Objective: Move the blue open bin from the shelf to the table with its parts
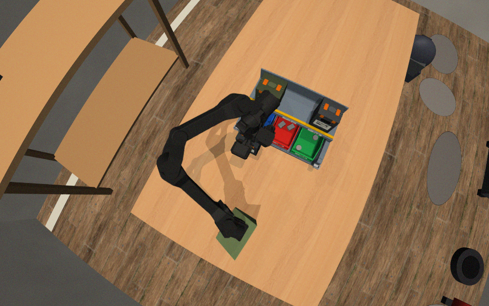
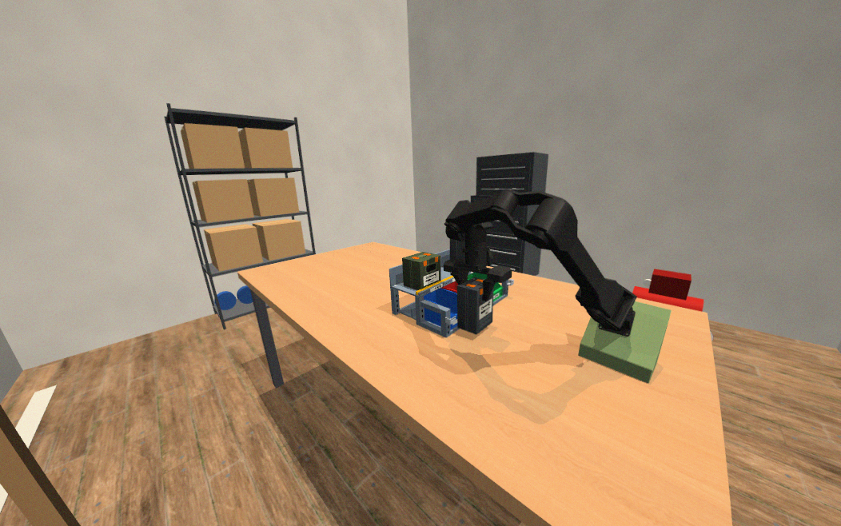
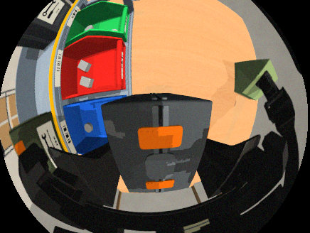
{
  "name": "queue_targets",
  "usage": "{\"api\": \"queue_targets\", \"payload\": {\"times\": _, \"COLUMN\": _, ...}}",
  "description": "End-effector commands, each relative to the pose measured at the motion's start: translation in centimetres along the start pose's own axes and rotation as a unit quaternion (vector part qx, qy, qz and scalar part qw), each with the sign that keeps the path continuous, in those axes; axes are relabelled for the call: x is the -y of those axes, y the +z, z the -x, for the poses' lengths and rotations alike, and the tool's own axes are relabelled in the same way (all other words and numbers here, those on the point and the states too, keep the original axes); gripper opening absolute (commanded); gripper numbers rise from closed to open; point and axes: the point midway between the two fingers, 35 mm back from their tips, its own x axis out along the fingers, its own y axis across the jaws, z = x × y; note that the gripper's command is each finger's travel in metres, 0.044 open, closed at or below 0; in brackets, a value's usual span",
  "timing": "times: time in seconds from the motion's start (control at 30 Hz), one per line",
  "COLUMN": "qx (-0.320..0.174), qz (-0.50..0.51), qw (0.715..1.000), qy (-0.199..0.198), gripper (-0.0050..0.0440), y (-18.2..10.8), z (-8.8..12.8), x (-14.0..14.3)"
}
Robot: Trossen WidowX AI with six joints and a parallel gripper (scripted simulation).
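The blue open bin [image 1: 268, 119] [image 2: 438, 303] [image 3: 80, 127] sits in the left bay of the lower level of the small grey shelf [image 1: 302, 101] [image 2: 396, 291] [image 3: 128, 42], with a grey part in it. My gripper [image 1: 252, 138] [image 2: 478, 279] [image 3: 156, 137] is shut on a dark grey closed case with orange latches [image 1: 241, 148] [image 2: 476, 309] [image 3: 158, 145]. It holds the case upright right in front of the blue bin, at or just above the table top. The case and my arm hide most of the blue bin in the overhead view.
A red bin [image 1: 284, 131] [image 3: 94, 65] and a green bin [image 1: 306, 144] [image 3: 99, 20] fill the other lower bays. An olive case [image 1: 274, 84] [image 2: 421, 269] and another dark case [image 1: 326, 115] stand on the upper level. My arm's green base pad [image 1: 241, 241] [image 2: 639, 347] lies near the table edge.
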Motion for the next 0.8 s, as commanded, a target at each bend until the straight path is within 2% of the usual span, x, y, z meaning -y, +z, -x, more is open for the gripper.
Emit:
{"api": "queue_targets", "payload": {"times": 0.0, "qx": 0.005, "qz": 0.004, "qw": 1.0, "qy": 0.02, "gripper": 0.0, "y": -0.18, "z": 1.27, "x": -0.18}}
{"api": "queue_targets", "payload": {"times": 0.03, "qx": 0.003, "qz": 0.006, "qw": 1.0, "qy": 0.01, "gripper": 0.0, "y": -0.28, "z": 0.6, "x": -0.17}}
{"api": "queue_targets", "payload": {"times": 0.17, "qx": 0.005, "qz": 0.004, "qw": 1.0, "qy": 0.02, "gripper": 0.0, "y": -0.18, "z": 1.27, "x": -0.19}}
{"api": "queue_targets", "payload": {"times": 0.57, "qx": 0.005, "qz": 0.004, "qw": 1.0, "qy": 0.02, "gripper": 0.0, "y": -0.18, "z": 1.27, "x": -0.19}}
{"api": "queue_targets", "payload": {"times": 0.6, "qx": 0.003, "qz": 0.006, "qw": 1.0, "qy": 0.01, "gripper": 0.0, "y": -0.28, "z": 0.6, "x": -0.17}}
{"api": "queue_targets", "payload": {"times": 0.77, "qx": 0.005, "qz": 0.004, "qw": 1.0, "qy": 0.02, "gripper": 0.0, "y": -0.18, "z": 1.27, "x": -0.19}}
